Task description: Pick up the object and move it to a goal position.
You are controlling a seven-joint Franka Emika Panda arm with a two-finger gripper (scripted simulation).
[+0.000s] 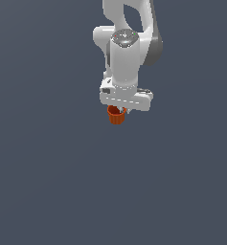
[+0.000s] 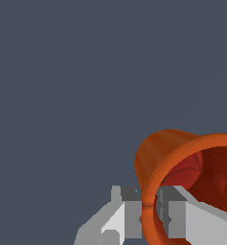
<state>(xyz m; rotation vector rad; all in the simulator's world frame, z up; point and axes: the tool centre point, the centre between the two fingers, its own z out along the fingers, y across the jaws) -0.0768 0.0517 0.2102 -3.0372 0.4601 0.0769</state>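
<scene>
One cup (image 1: 116, 115) is all I have to mind, a small orange-red ribbed one, sitting right under the claw (image 1: 119, 110) at about six o'clock from the white wrist. On the wrist view the two fingers (image 2: 129, 210) are clamped on the cup's rim (image 2: 151, 191), one outside the wall and one inside. My worry is that thin-edge pinch: I judge a quick swing could let the cup pivot or slip out, since only the rim is held. I see no goal marker in either view. The arm (image 1: 127, 52) hangs straight down from twelve o'clock, wrist vertical, claw pointing down.
</scene>
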